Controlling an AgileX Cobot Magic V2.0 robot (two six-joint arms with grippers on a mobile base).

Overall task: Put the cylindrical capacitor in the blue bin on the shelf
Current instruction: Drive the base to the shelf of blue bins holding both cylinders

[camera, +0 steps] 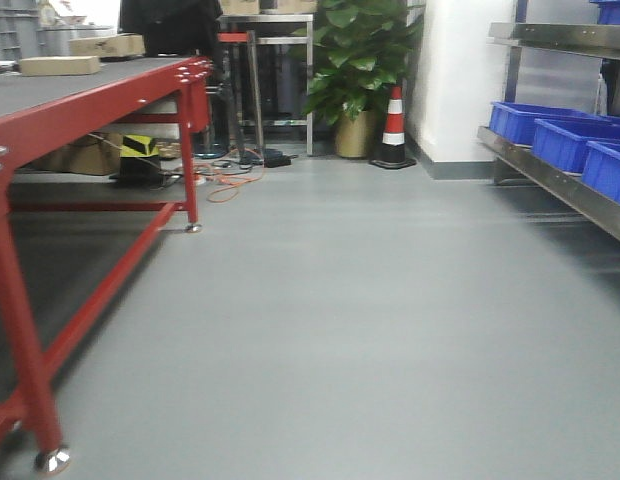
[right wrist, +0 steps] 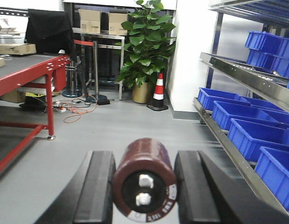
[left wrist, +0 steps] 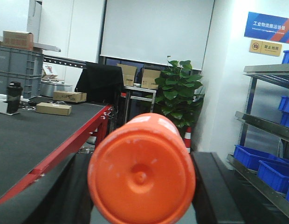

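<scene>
right gripper (right wrist: 143,189) clamps dark maroon cylindrical capacitor (right wrist: 144,179) end-on for carrying | left gripper (left wrist: 142,189) grips orange plastic cylinder (left wrist: 141,175) | both beside steel-beamed shelf (right wrist: 247,77), not yet over its blue plastic bins (right wrist: 256,135)

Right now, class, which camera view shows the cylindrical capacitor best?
The right wrist view: the capacitor fills the foreground, terminals facing the camera, between the fingers of the right gripper. The left wrist view shows an orange cylinder; the front view shows no capacitor.
</scene>
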